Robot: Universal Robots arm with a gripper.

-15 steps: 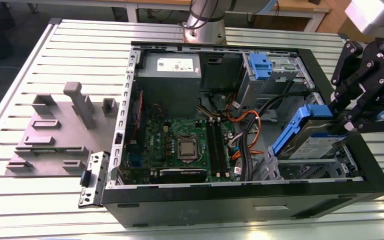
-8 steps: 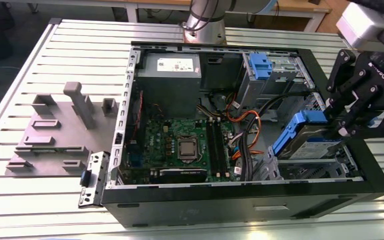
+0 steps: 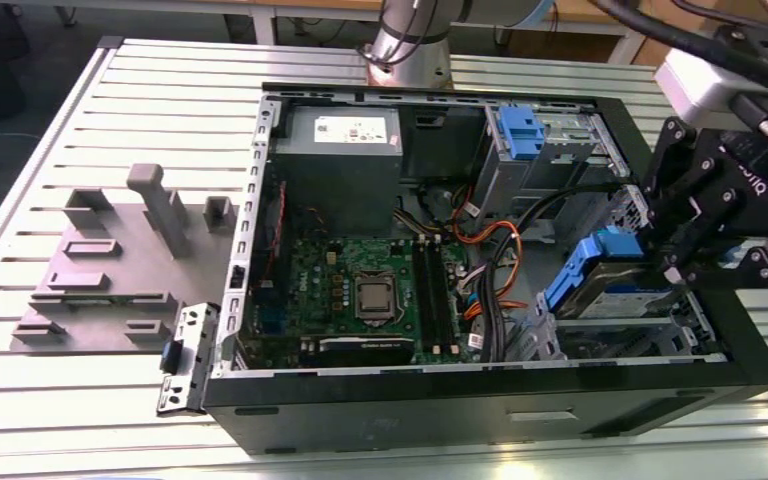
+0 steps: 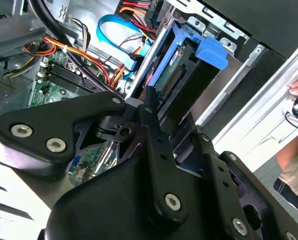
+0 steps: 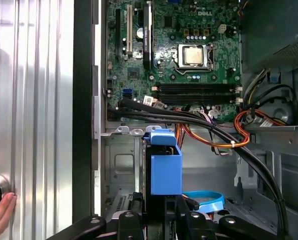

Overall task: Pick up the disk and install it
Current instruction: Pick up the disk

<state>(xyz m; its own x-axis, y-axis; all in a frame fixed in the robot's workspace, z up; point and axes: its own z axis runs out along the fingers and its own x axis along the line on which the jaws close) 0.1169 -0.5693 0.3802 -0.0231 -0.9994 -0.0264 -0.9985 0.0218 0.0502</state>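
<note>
The disk is held pinched by the gripper at the drive bay of the open computer case, at the exterior view's right; pickup is judged done; the disk appears only partly entered, so seating is judged unfinished.

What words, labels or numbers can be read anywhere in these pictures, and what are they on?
No text reads clearly enough to quote.
White sticker on the power supply: print too small.
Label on the disk: blurred.
White lettering on the gripper: turned and partly cut off.
White markings on the motherboard: too small.
</note>
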